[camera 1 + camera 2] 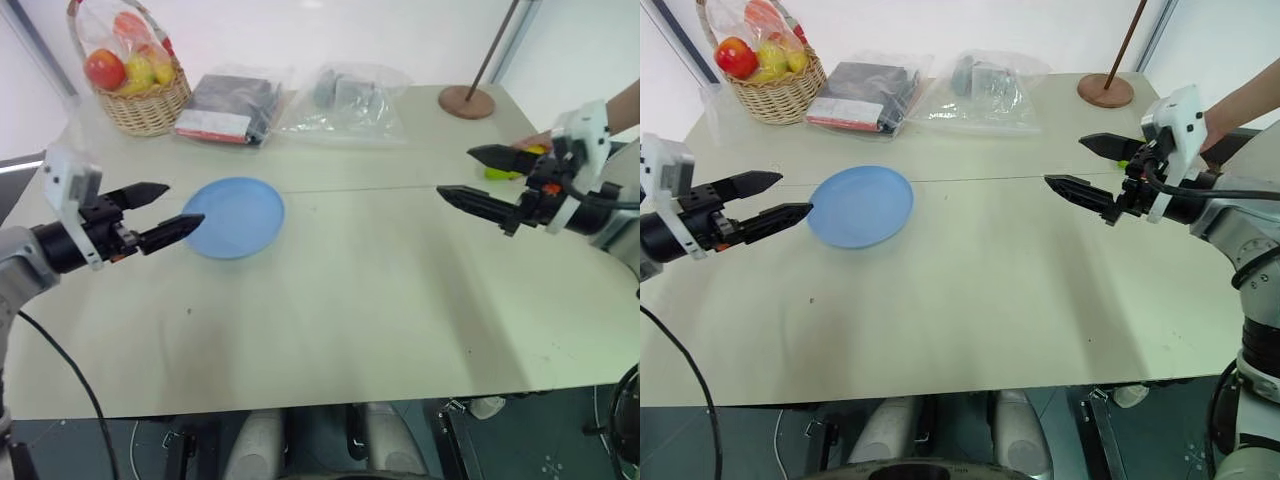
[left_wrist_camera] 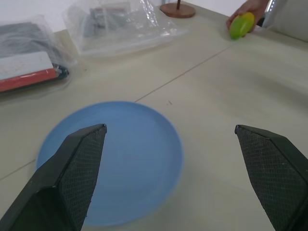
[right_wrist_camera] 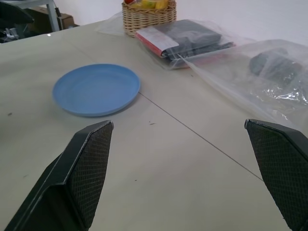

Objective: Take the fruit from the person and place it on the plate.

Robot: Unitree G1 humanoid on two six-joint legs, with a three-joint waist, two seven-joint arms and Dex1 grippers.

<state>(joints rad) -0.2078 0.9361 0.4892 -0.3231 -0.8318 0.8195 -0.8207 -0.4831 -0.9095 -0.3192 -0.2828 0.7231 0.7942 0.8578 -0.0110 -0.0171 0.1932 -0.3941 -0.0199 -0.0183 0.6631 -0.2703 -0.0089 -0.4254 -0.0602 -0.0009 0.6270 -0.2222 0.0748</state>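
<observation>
The light blue plate (image 1: 237, 216) lies empty on the left half of the table. My left gripper (image 1: 168, 211) hovers open at the plate's left rim, with nothing between its fingers. At the far right the person's hand (image 2: 246, 8) holds the yellow-green fruit (image 2: 241, 25) down at the table's edge. My right gripper (image 1: 472, 178) is open and empty just in front of that hand, its upper finger (image 1: 497, 156) close beside the fruit (image 1: 505, 171), partly hiding it. The person's forearm (image 1: 1250, 100) reaches in from the right.
A wicker basket (image 1: 142, 95) with red apples and yellow fruits stands at the back left. Beside it lie a bagged dark package (image 1: 232, 108) and a clear plastic bag (image 1: 345, 100). A round brown stand base (image 1: 466, 100) with a pole sits at the back right.
</observation>
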